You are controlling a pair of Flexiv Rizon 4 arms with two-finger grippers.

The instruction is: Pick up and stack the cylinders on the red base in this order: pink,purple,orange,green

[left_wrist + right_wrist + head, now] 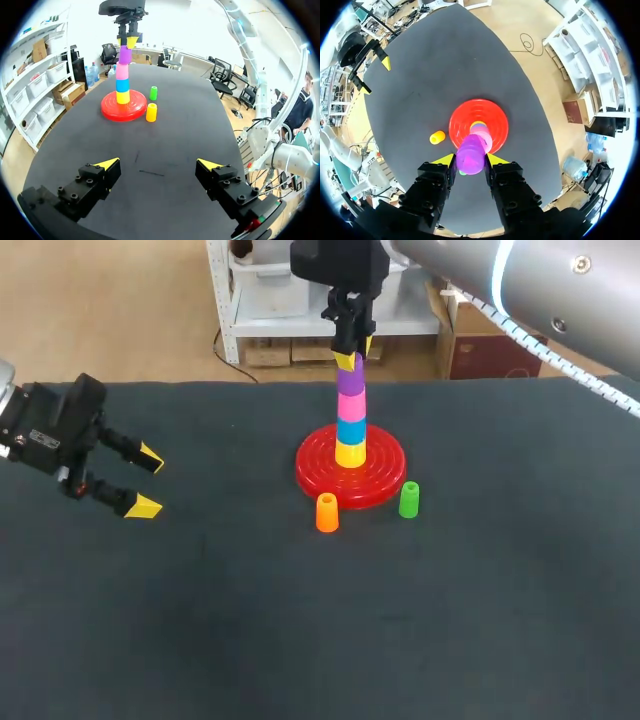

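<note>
A dark grey table (300, 640) fills the view. The right arm comes in from the far right corner; its right gripper (349, 358) is clamped on the top of the purple cylinder (350, 381). That cylinder sits on the pink cylinder (350, 405), above a blue (350, 430) and a yellow one (349, 453), on the red base (315, 475). The left gripper (147, 481) hangs well off to the left, jaws wide apart and empty. The orange cylinder (327, 512) and green cylinder (409, 500) stand upright just in front of the base
</note>
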